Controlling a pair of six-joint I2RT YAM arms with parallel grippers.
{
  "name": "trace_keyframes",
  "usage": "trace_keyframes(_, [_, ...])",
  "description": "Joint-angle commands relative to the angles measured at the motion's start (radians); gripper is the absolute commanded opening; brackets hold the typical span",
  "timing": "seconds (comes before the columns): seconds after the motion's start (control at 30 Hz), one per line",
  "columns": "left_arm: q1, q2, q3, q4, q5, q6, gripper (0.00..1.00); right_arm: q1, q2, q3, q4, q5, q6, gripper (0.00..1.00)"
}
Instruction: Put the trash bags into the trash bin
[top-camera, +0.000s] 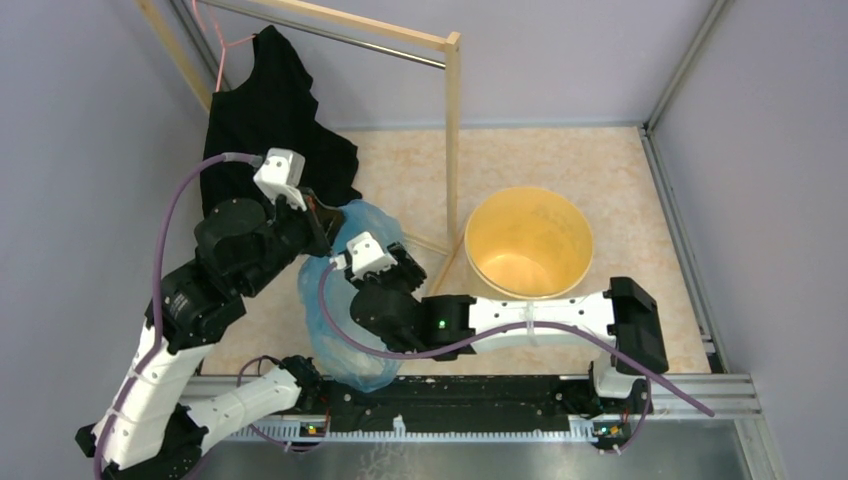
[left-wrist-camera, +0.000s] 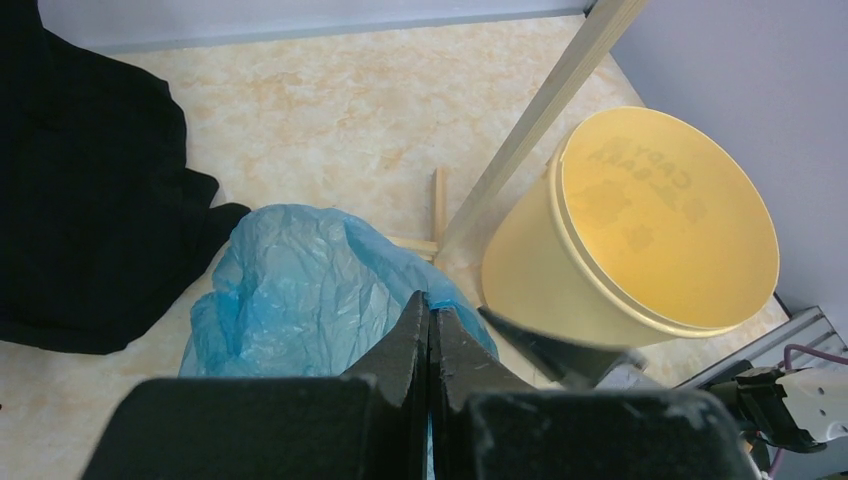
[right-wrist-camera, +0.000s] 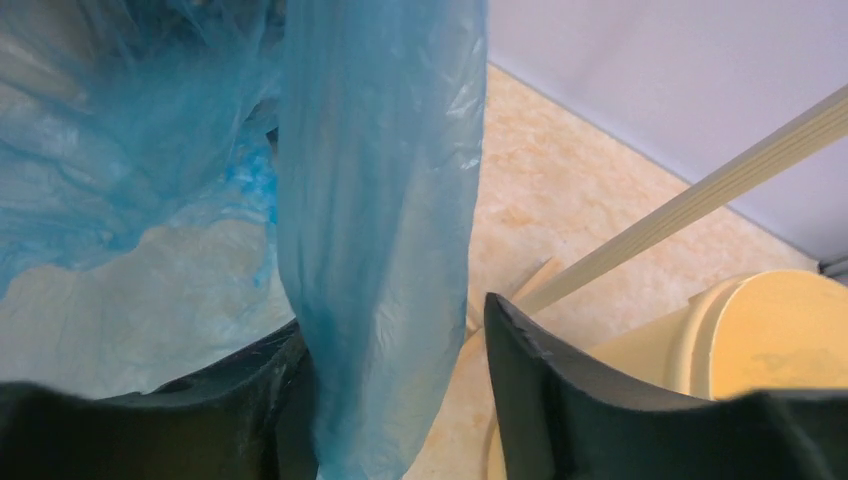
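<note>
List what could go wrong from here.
1. The right gripper is open around the bag; only the shut left gripper seems to pinch it, so the film may slip or tear.
2. The rack post stands between bag and bin; the bag could snag there.

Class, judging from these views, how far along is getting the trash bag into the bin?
Done: nothing; the trash bin is empty. In hand: the left gripper pinches the blue trash bag, and the open right gripper straddles a hanging fold. Left: carry the bag over the rim and release.
</note>
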Motion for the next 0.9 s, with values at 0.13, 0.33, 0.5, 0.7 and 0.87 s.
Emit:
trace_keyframes(0.13, [0.003,-0.025,0.024,-0.022,-0.026,0.055,0.08,0.002,-0.106,-0.093,0.332,-0.021,-0.200,0.00])
trace_keyframes(0.33, [0.003,-0.053,0.009,-0.020,-0.012,0.101,0.53,-0.130,-0.303,-0.136,0.155,-0.427,0.108,0.00])
trace_keyframes(0.5, [0.003,-0.083,0.024,-0.004,0.056,0.119,0.98,-0.226,-0.422,-0.157,0.125,-0.628,0.248,0.00])
trace_keyframes(0.7, [0.003,-0.096,0.027,0.004,0.217,0.125,0.99,-0.273,-0.449,-0.129,0.064,-0.659,0.271,0.00])
trace_keyframes(0.87, [0.002,-0.061,-0.005,-0.012,0.350,0.113,0.99,-0.303,-0.442,-0.118,0.055,-0.720,0.284,0.00])
